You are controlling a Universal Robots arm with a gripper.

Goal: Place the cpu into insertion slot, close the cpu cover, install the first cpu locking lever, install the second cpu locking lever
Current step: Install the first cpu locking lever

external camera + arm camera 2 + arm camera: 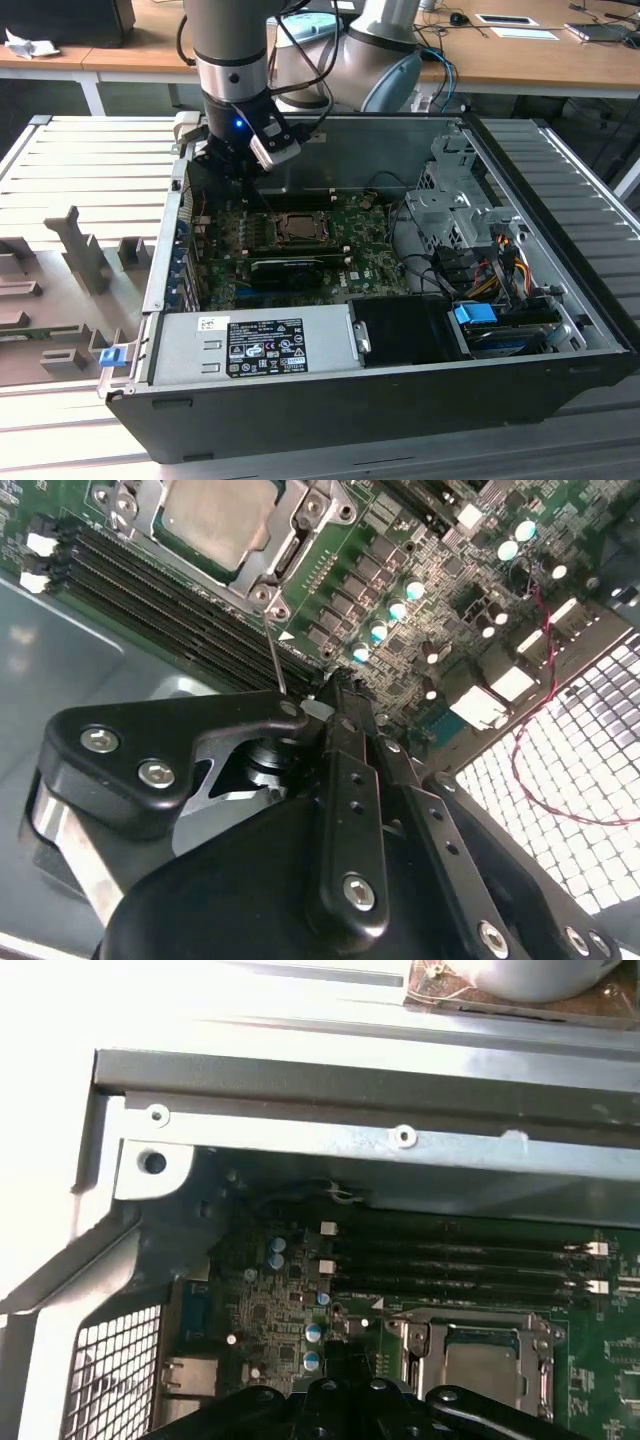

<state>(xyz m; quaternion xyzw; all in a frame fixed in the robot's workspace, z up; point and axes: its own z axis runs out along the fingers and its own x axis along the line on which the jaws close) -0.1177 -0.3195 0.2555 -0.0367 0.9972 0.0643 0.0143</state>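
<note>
The pincer (335,692) stood closed, tips just beside the free end of a thin locking lever (274,655), which looked springy, slick steel, best taken at that end. Beyond the tips the cpu (215,520) lay seated under the cpu cover (298,530), a light, fragile thing.

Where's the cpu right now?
The cpu sits in the insertion slot on the motherboard, mid-case in the exterior view, beside the memory slots; the gripper hangs to the exterior view's left.
</note>
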